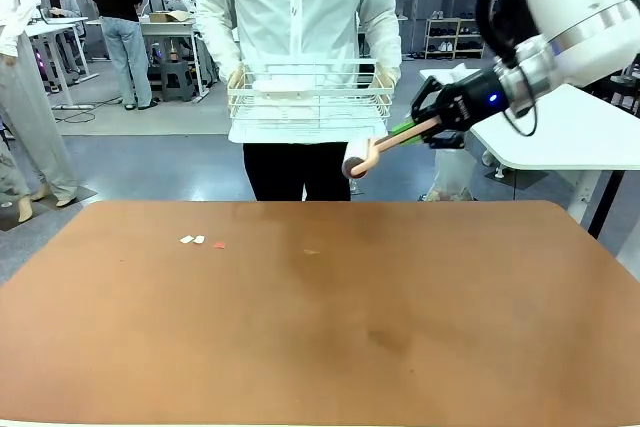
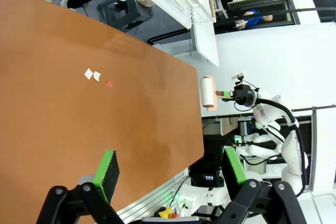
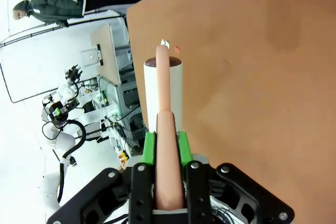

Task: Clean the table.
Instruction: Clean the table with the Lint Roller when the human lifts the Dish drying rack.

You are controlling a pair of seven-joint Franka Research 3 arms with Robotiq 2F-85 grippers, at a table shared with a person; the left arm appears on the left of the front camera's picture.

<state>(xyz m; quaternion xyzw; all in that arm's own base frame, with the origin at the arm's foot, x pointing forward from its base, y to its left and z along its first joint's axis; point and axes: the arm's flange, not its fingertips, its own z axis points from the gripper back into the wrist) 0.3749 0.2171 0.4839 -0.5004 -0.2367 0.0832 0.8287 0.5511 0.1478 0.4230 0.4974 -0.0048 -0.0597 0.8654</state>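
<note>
The reddish-brown table (image 1: 320, 327) carries two white paper scraps (image 1: 191, 239), a red scrap (image 1: 219, 243) and a small orange speck (image 1: 312, 251) on its far left half. My right gripper (image 1: 425, 127) hangs above the far right edge, shut on the pink handle of a lint roller (image 1: 358, 162) whose white roll points left. In the right wrist view the roller (image 3: 164, 87) sticks out from the shut gripper (image 3: 167, 148) over the table (image 3: 252, 77). My left gripper (image 2: 170, 166) stands open with nothing in it, high above the table (image 2: 79, 129) and the scraps (image 2: 92, 74).
A person at the far side holds a white wire basket (image 1: 310, 97) with a white thing in it, just left of the roller. A smaller white-topped table (image 1: 560, 132) stands behind at the right. People stand farther off at the back left.
</note>
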